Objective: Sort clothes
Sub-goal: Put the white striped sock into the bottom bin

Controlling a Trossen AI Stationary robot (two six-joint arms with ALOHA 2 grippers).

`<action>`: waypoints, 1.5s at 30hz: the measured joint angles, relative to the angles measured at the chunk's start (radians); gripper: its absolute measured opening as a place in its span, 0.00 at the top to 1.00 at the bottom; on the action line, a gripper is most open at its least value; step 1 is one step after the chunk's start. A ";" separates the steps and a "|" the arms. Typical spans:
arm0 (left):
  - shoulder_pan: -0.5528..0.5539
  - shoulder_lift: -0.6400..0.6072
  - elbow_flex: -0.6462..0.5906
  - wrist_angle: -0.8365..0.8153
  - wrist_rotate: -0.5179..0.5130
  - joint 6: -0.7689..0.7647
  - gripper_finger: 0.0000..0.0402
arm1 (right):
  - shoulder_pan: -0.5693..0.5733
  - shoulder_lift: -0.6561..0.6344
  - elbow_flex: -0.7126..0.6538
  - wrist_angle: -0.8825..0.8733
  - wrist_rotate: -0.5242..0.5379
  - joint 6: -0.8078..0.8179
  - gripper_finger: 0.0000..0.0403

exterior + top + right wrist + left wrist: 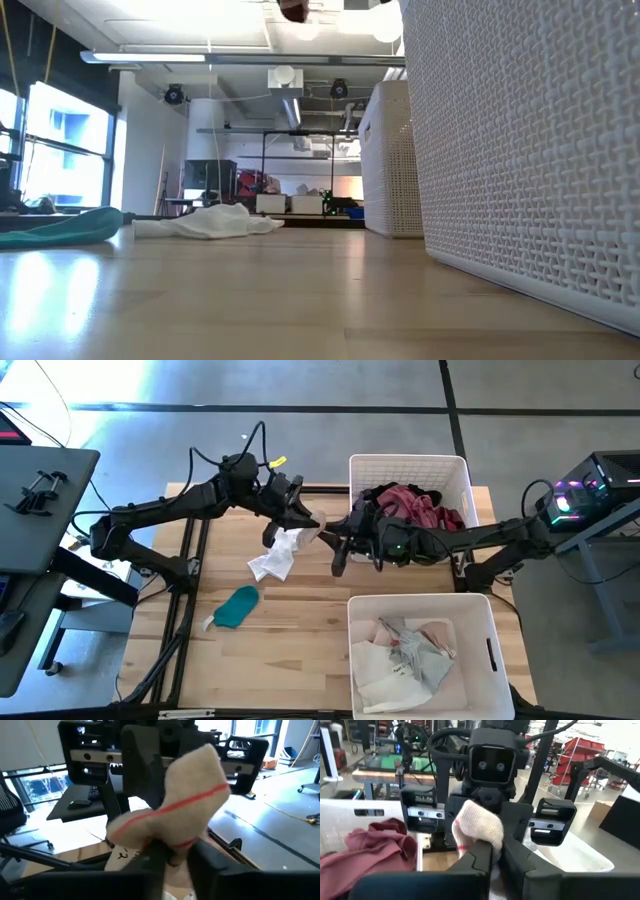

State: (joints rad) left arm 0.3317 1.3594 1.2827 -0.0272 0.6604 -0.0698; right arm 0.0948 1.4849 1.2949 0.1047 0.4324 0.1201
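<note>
A small cream sock with red stripes (185, 805) hangs in the air between my two grippers, above the middle of the table. My left gripper (495, 851) comes from the table's left (303, 518) and is shut on it. My right gripper (172, 854) comes from the right (336, 546), facing the left one, and is still closing on it. Below them a white garment (278, 556) lies flat on the table, and a teal garment (238, 606) lies nearer the front edge. My left gripper pinches one end of the sock (470, 840) between its two fingers, which point level from the table's left. The sock is lifted clear of the table and bulges out past the fingertips. My right gripper has the sock's other end (162, 840) between its two closing fingers, level, from the table's right. The sock stands up beyond the fingers, clear of the table.
A white bin (455, 468) at the far right holds maroon and dark clothes. A second white bin (480, 610) at the near right holds white and grey ones. In the low view its mesh wall (530, 150) fills the right side.
</note>
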 joint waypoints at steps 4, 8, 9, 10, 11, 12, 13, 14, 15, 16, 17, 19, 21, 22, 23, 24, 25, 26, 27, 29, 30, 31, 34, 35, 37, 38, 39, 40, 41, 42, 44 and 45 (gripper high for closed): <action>0.006 0.000 0.000 -0.002 -0.001 0.017 0.86 | 0.007 -0.004 0.000 -0.004 0.019 0.011 0.97; 0.030 0.000 0.000 -0.006 0.001 -0.044 0.73 | 0.046 -0.055 0.000 -0.040 0.066 0.012 0.97; 0.035 0.000 0.000 -0.012 0.001 -0.056 0.70 | 0.061 -0.078 0.000 -0.064 0.074 0.014 0.98; 0.038 0.000 0.000 -0.022 0.003 -0.063 0.67 | 0.081 -0.102 0.000 -0.090 0.086 0.014 0.99; 0.042 0.000 0.000 -0.032 0.003 -0.070 0.64 | 0.104 -0.128 0.000 -0.115 0.098 0.030 0.99; 0.042 0.000 0.000 -0.042 0.003 -0.076 0.61 | 0.129 -0.154 0.000 -0.143 0.116 0.060 0.99; 0.042 0.000 0.000 -0.053 0.003 -0.077 0.59 | 0.156 -0.179 0.000 -0.174 0.129 0.093 0.99; 0.041 0.000 0.000 -0.065 0.004 -0.077 0.58 | 0.187 -0.207 0.000 -0.205 0.141 0.132 0.99; 0.041 0.000 0.000 -0.079 0.004 -0.077 0.56 | 0.218 -0.232 0.000 -0.230 0.150 0.167 0.99; 0.041 0.000 0.000 -0.092 0.005 -0.077 0.55 | 0.252 -0.255 0.000 -0.250 0.162 0.203 0.99; 0.041 0.000 0.000 -0.105 0.004 -0.076 0.55 | 0.287 -0.277 0.000 -0.268 0.171 0.241 0.99; 0.041 0.000 0.000 -0.129 0.005 -0.070 0.54 | 0.353 -0.310 0.000 -0.309 0.173 0.324 0.99; 0.041 0.000 0.000 -0.143 0.005 -0.060 0.54 | 0.413 -0.336 0.000 -0.377 0.152 0.433 1.00; 0.041 0.000 0.000 -0.147 0.005 -0.059 0.54 | 0.438 -0.344 0.000 -0.417 0.138 0.513 1.00; 0.041 0.000 0.000 -0.146 0.005 -0.059 0.54 | 0.461 -0.352 0.000 -0.461 0.122 0.605 1.00; 0.041 0.000 0.000 -0.146 0.005 -0.058 0.54 | 0.480 -0.357 0.000 -0.511 0.098 0.700 1.00; 0.042 0.000 0.000 -0.145 0.005 -0.048 0.54 | 0.496 -0.358 0.000 -0.558 0.067 0.799 1.00; 0.045 0.000 0.000 -0.144 0.005 -0.032 0.54 | 0.510 -0.356 0.000 -0.608 0.026 0.900 1.00; 0.047 0.000 0.000 -0.145 0.005 -0.014 0.54 | 0.520 -0.352 0.000 -0.662 -0.024 0.993 1.00; 0.049 0.000 0.000 -0.145 0.004 0.018 0.54 | 0.538 -0.337 0.000 -0.767 -0.145 1.163 1.00; 0.051 0.000 0.000 -0.144 0.004 0.027 0.54 | 0.546 -0.327 0.000 -0.819 -0.218 1.232 1.00; 0.055 0.000 0.000 -0.145 0.004 0.030 0.54 | 0.554 -0.317 0.000 -0.868 -0.288 1.289 1.00; 0.070 0.000 0.000 -0.163 0.003 0.030 0.54 | 0.579 -0.276 0.000 -0.998 -0.484 1.370 1.00; 0.076 0.000 0.000 -0.179 0.000 0.030 0.54 | 0.586 -0.260 0.000 -1.030 -0.538 1.372 1.00; 0.086 0.000 0.000 -0.236 -0.011 0.030 0.54 | 0.598 -0.228 0.000 -1.078 -0.636 1.338 1.00; 0.091 0.000 0.000 -0.274 -0.023 0.034 0.54 | 0.602 -0.211 0.000 -1.098 -0.679 1.303 1.00; 0.096 0.000 0.000 -0.318 -0.042 0.046 0.54 | 0.604 -0.193 0.000 -1.116 -0.717 1.265 1.00; 0.101 0.000 0.000 -0.374 -0.072 0.060 0.54 | 0.606 -0.175 0.000 -1.132 -0.740 1.230 1.00; 0.104 0.000 0.000 -0.434 -0.112 0.077 0.54 | 0.608 -0.157 0.000 -1.145 -0.750 1.204 1.00; 0.107 0.001 0.000 -0.499 -0.160 0.091 0.54 | 0.608 -0.137 0.000 -1.158 -0.751 1.179 1.00; 0.107 0.013 -0.001 -0.627 -0.264 0.119 0.54 | 0.608 -0.093 0.000 -1.174 -0.738 1.140 1.00; 0.107 0.022 -0.006 -0.680 -0.311 0.128 0.54 | 0.608 -0.067 0.000 -1.176 -0.727 1.115 1.00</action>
State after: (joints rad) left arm 0.4385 1.3813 1.2764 -0.7070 0.3497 0.0581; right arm 0.7025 1.4176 1.2949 -1.0710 -0.2946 1.2352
